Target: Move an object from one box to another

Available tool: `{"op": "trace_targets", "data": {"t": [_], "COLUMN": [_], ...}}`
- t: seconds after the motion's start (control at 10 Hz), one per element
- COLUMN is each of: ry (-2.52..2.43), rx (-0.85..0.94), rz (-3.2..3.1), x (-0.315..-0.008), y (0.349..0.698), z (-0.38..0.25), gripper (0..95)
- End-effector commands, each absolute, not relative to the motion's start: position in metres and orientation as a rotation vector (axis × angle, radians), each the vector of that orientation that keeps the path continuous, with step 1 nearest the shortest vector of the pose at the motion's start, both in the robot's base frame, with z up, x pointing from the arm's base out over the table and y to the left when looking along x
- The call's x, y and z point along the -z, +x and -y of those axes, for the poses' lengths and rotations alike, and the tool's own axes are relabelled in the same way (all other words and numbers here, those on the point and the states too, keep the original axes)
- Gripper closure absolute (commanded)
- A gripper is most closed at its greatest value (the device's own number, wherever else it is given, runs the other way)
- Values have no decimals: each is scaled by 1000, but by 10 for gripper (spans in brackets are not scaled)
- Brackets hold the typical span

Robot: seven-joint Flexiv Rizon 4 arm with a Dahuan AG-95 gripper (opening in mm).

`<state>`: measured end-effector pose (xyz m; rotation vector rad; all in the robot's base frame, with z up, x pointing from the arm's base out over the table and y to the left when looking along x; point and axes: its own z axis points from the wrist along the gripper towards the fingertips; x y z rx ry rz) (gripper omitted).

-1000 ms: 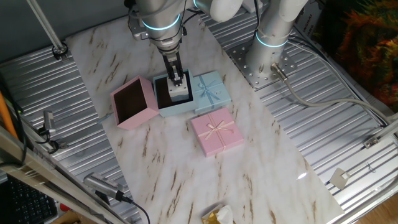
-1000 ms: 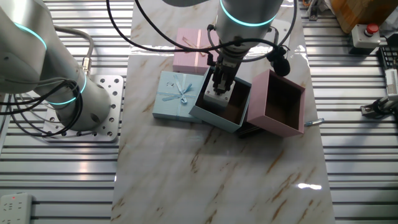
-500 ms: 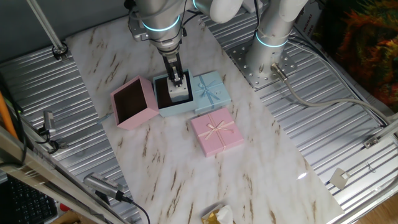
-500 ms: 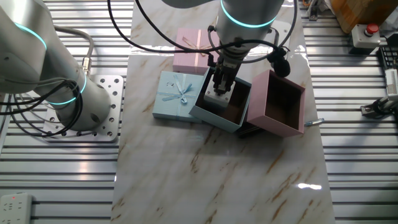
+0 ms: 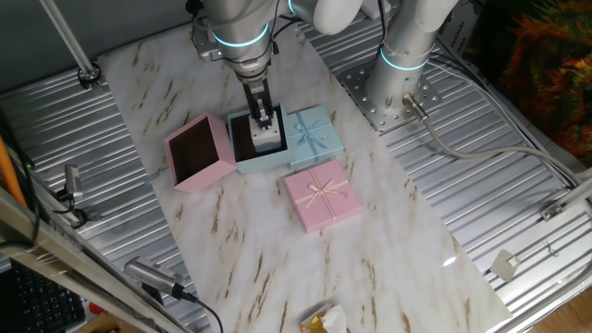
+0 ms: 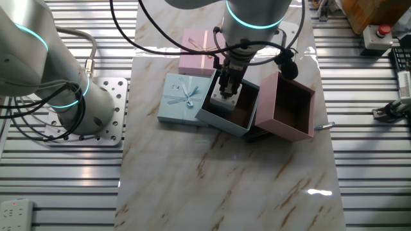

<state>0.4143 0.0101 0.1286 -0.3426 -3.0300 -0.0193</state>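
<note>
No readable text, label, brand, number or sign anywhere in either view.

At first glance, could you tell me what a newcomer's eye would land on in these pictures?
First, the gripper reaching down into the open light blue box at the middle of the marble table, right at a small white object inside it. Next, the empty pink box, tipped against the blue one, and two bow-topped lids: light blue lid beside the blue box, pink lid nearer the front.
</note>
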Motion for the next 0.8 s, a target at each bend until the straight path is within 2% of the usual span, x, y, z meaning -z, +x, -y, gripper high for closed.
{"op": "trace_targets", "data": {"t": [0.1,0.8], "ry": [-339,-330], "rx": [15,12], "rz": [3034,3042], "x": [-128,-128], "y": [415,414], "z": [-10,-10], "gripper": [950,950]}}
